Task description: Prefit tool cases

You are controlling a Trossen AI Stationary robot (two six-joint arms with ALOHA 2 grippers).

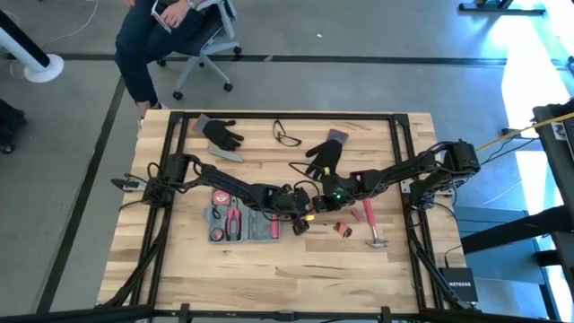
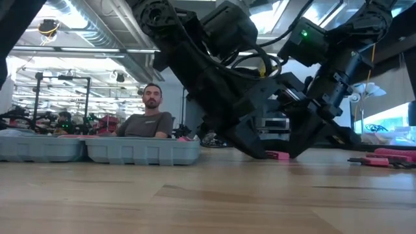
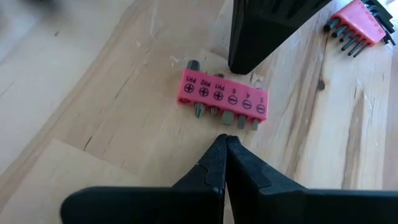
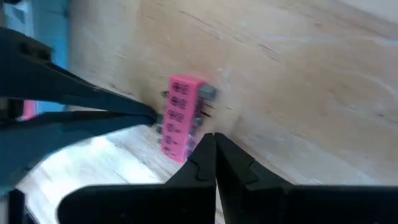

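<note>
Open workshop floor behind, a person seated on a wheeled chair (image 1: 193, 36) past the far edge; work surface was a pale wooden table (image 1: 269, 269) with a dark frame. Tool case (image 1: 242, 221) lay open and flat on the table's left-centre, long axis running left-right, pliers and other tools in its recesses; in the low view it showed as a low blue-grey tray (image 2: 97, 149) at the left. Both arms met just right of the case. Between them sat a small pink bit holder (image 3: 224, 94), a strip of screwdriver bits, flat on the wood, just off the case's right end. Left gripper (image 3: 225, 144) pointed at the holder from one long side, jaws pressed together, tips close to the bits but holding nothing. Right gripper (image 4: 214, 144) came in from the opposite side, jaws likewise closed with no gap, empty; its dark finger stood just beyond the holder in the left wrist view. Holder's long axis lay across the line between the two sets of jaws, so each faced a long edge. Left arm sat on the case side; the holder would need to travel leftward to reach the case. Judgement: neither could grasp without first parting its jaws; closed tips suit nudging only. A hex-key set (image 3: 360, 25) and a hammer (image 1: 370, 224) lay further right, untouched.
</note>
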